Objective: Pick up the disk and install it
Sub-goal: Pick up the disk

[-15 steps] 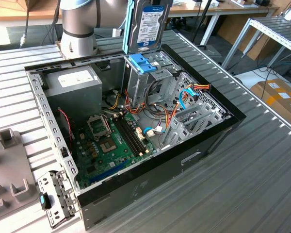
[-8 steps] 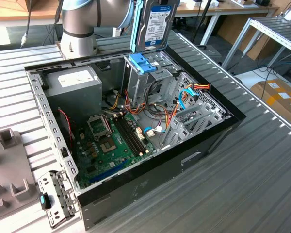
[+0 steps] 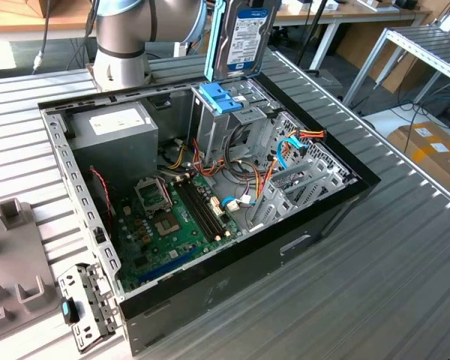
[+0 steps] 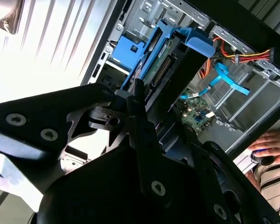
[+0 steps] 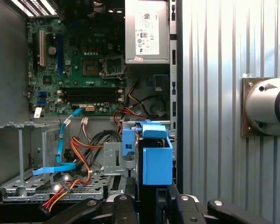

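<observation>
**Disk (image 3: 246,36) held on edge above the open computer case (image 3: 232,262)**

The disk, grey metal with a pale label in a light-blue carrier, hangs upright just above the case's drive bay and its darker-blue latch (image 3: 220,97). The gripper (image 5: 153,198) has its jaws pinching the disk. Inside the case lie a grey power supply (image 3: 116,124) and a green motherboard (image 3: 172,217). The case sits on a ribbed metal table (image 3: 375,277). A person's hand (image 4: 270,144) is some way off from the case. Beyond the case, a cardboard box (image 3: 427,146) lies on the floor.
</observation>
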Robot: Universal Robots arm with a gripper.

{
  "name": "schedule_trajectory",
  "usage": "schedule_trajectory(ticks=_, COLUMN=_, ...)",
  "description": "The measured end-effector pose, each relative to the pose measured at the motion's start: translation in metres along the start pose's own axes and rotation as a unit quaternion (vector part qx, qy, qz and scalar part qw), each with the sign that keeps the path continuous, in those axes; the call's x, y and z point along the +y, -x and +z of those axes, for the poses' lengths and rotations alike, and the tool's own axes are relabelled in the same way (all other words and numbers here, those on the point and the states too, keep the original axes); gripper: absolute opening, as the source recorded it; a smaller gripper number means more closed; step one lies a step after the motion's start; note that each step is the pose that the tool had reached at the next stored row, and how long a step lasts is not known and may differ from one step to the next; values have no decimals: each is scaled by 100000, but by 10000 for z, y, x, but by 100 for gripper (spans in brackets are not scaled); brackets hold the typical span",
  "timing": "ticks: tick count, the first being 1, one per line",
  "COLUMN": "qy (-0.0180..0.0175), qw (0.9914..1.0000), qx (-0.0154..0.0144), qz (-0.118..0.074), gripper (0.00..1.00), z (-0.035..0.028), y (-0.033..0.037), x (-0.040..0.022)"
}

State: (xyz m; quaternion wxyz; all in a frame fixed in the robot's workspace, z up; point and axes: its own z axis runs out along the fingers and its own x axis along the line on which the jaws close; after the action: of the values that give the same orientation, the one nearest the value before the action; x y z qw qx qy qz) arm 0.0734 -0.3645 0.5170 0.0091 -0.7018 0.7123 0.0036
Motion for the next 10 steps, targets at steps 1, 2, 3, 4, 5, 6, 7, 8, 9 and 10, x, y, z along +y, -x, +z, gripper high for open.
schedule_trajectory(ticks=1, qy=-1, qw=100000, qx=-9, qz=0, gripper=35, z=0, y=-21, x=0)
schedule_trajectory(ticks=2, qy=-1, qw=100000, qx=-3, qz=1, gripper=35, z=0, y=-42, x=-1)
schedule_trajectory(ticks=3, qy=-1, qw=100000, qx=-5, qz=3, gripper=35, z=-1, y=-74, x=-1)
schedule_trajectory(ticks=4, qy=-1, qw=100000, qx=-6, qz=0, gripper=35, z=-1, y=-92, x=-1)
schedule_trajectory(ticks=5, qy=-1, qw=100000, qx=-6, qz=4, gripper=35, z=-1, y=-111, x=-1)
schedule_trajectory(ticks=6, qy=-2, qw=100000, qx=-5, qz=3, gripper=35, z=-2, y=-129, x=-2)
schedule_trajectory(ticks=7, qy=-2, qw=100000, qx=-6, qz=2, gripper=35, z=-2, y=-147, x=-2)
schedule_trajectory(ticks=8, qy=0, qw=100000, qx=-2, qz=2, gripper=35, z=-3, y=-159, x=-2)
schedule_trajectory(ticks=9, qy=-3, qw=100000, qx=-8, qz=0, gripper=35, z=-2, y=-172, x=-2)
schedule_trajectory(ticks=10, qy=-1, qw=100000, qx=-8, qz=1, gripper=35, z=-3, y=-194, x=-3)
